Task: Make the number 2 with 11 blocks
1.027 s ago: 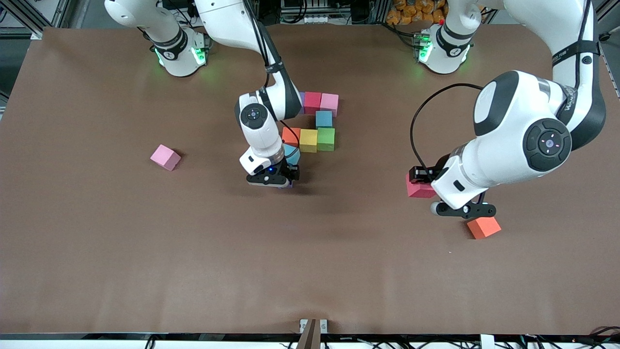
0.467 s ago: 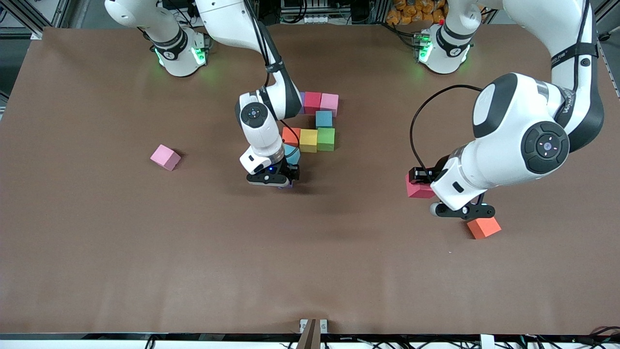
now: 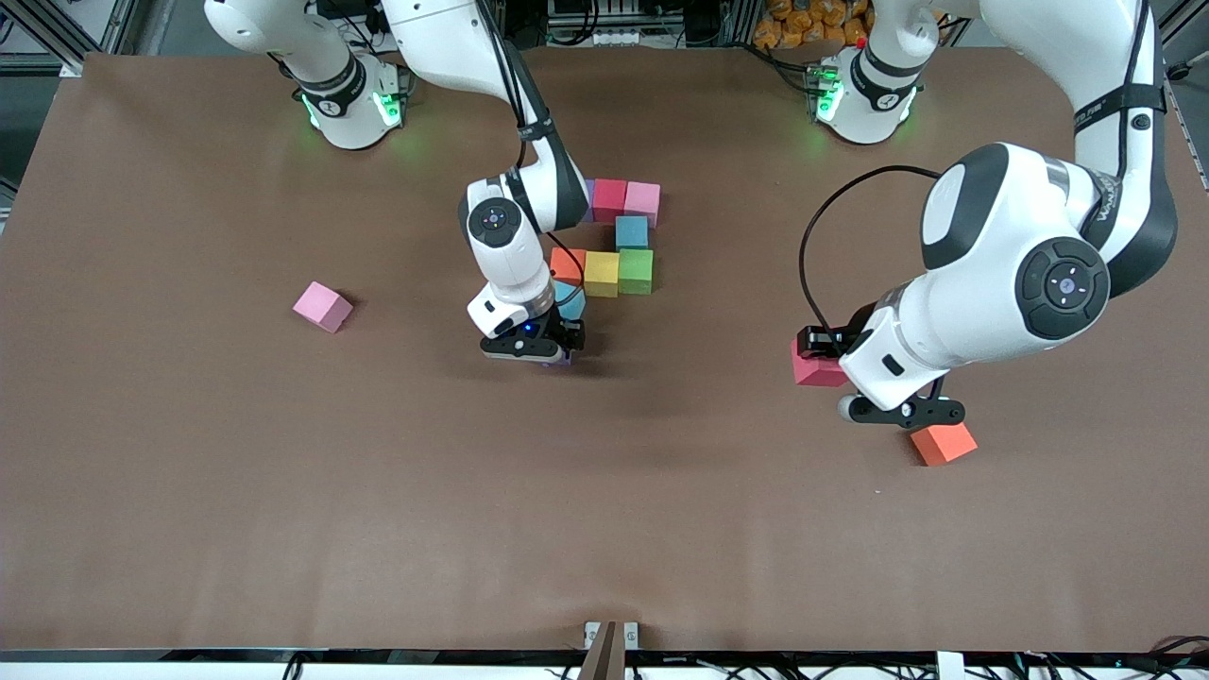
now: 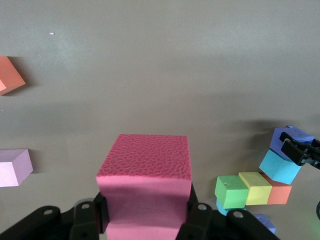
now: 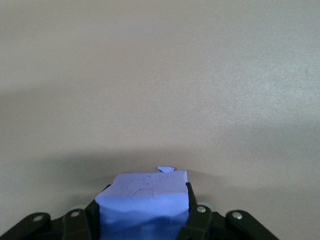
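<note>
A cluster of blocks (image 3: 619, 253) sat upper middle in the frame, with the right gripper (image 3: 553, 359) clamping an end block (image 3: 565, 360) at its nearer edge. A lone block (image 3: 322, 306) lay toward the right arm's end. The left gripper (image 3: 831, 373) gripped a held block (image 3: 814, 368) over the table (image 3: 604, 519), near a loose block (image 3: 945, 443).

White arms, black joint bands and cables, green-lit bases; black claws with silver screws
</note>
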Controlling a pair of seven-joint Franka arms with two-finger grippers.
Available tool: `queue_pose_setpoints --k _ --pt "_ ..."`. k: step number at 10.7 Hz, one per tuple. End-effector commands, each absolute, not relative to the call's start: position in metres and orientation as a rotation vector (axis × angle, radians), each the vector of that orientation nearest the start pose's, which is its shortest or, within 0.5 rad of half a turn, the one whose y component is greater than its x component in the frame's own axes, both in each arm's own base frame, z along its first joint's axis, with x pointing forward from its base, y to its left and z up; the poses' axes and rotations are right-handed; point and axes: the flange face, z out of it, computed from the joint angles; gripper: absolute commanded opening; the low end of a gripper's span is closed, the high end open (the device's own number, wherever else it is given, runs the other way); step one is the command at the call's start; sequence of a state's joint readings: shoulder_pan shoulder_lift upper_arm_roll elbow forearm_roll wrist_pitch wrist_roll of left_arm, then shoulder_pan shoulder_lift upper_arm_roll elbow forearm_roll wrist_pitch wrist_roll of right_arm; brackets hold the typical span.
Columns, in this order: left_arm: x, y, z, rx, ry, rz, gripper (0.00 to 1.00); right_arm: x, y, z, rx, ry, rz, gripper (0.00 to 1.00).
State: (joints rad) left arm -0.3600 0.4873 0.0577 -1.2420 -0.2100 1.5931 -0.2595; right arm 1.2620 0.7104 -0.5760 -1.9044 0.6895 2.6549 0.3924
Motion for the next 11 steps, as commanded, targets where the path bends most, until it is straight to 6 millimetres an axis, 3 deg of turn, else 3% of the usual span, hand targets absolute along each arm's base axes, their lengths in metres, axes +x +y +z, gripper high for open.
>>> queue_pose_setpoints --k 1,9,10,11 --pt "0.645 -0.230 0.480 -3.245 0.081 0.291 0.58 0.464 0.414 0.170 -3.002 0.249 -0.201 0.00" --pt "0.644 -0.231 0.480 -3.245 0.084 0.294 0.58 0.453 0.410 0.160 -3.011 0.221 -0.228 0.00" --pt "0.644 -0.230 0.479 -3.244 0.081 0.295 0.58 0.453 0.410 0.160 -3.011 0.215 -0.223 0.17" --pt "0.644 -0.231 0.479 -3.243 0.084 0.295 0.58 0.454 0.410 0.160 -3.013 0.205 -0.220 0.82"
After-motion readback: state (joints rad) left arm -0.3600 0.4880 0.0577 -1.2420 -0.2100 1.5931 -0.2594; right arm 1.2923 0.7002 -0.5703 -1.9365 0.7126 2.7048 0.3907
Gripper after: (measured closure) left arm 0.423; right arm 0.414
